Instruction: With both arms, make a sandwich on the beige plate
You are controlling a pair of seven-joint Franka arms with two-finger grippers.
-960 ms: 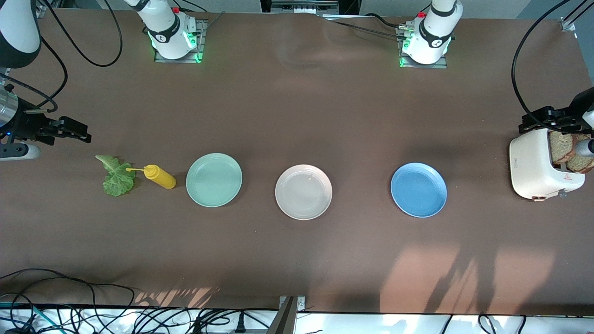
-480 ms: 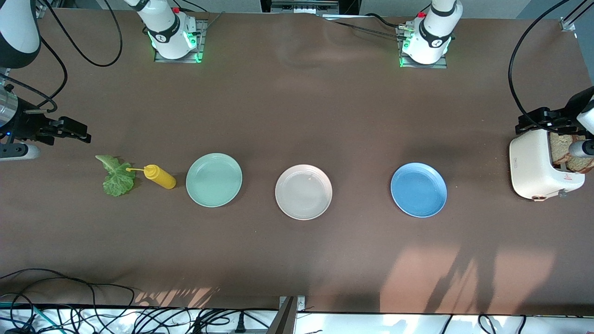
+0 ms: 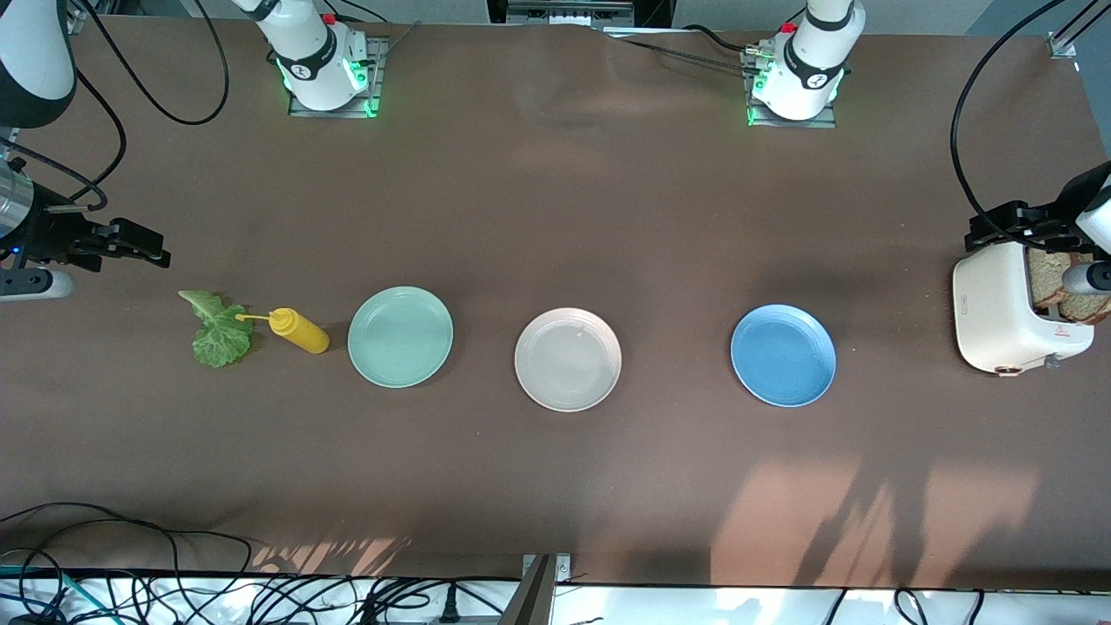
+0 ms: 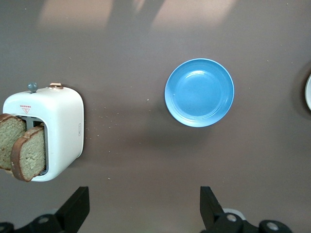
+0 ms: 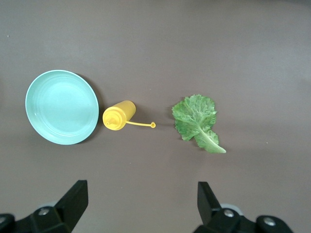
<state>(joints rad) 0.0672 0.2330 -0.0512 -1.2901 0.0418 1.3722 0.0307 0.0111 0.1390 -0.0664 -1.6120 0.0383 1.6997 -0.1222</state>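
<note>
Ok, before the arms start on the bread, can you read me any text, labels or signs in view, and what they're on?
No readable words anywhere.
Toaster: a red triangular warning sign on its top beside the slots, with small print under it too blurred to read.
Toaster side wall: a small dark mark, too small to read.
Left arm base and right arm base: a round black logo on each, unreadable.

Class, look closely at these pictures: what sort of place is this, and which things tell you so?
Most likely a robotics lab set up as a mock kitchen. Two robot arms are bolted to a cloth-covered table, loose cables run along its edge, and a toaster holds bread slices beside three coloured plates.
</note>
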